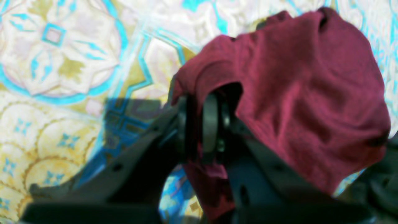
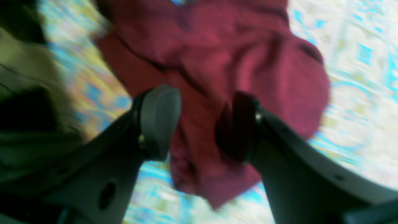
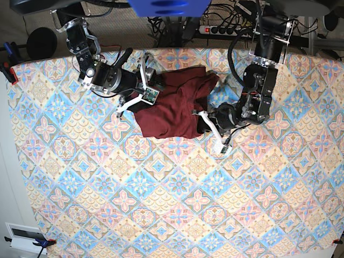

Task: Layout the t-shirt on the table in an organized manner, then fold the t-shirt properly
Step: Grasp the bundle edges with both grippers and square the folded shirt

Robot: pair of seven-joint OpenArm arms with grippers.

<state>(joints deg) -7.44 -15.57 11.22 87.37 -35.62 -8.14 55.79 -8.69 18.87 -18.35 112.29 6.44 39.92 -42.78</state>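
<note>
You're early on: the t-shirt [image 3: 174,105] lies bunched near the table's [image 3: 161,215] far edge, neither spread nor folded. Your left gripper [image 1: 202,130] pinches a fold between narrow jaws; your right gripper [image 2: 199,124] straddles the cloth, jaws wide. Cables [image 3: 226,21] lie beyond the table; nothing blocks you.

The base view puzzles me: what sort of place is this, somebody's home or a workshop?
Most likely a robotics lab or test bench. Two robot arms stand at the far edge of a table under patterned cloth, working a maroon t-shirt, with a power strip and tangled cables behind them.
</note>
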